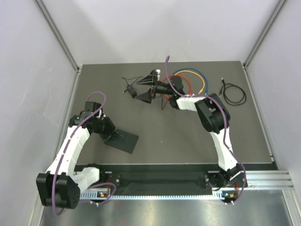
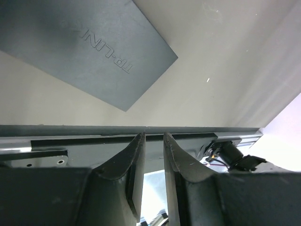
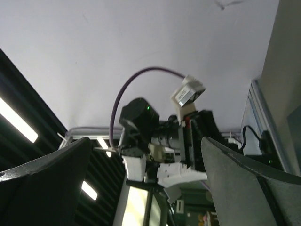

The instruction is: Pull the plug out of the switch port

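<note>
One flat matte-black switch [image 1: 121,140] lies beside the nearly clenched left tool [image 2: 154,141]; right tool [image 1: 146,86] spread wide.

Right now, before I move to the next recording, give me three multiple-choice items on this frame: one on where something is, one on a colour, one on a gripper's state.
1. Where does the switch lie?
A. front left, by the left gripper
B. back right corner
C. under the right arm

2. What colours are the coiled cables at the back of the table?
A. green and white
B. orange, blue and red
C. all black

3. How do the right gripper's fingers stand?
A. clamped on a plug
B. shut with nothing between
C. spread wide

Answers: 1 A, the top view shows the slab beside the left gripper; 2 B, those loops show in the top view; 3 C, the wrist view shows a broad gap.
</note>
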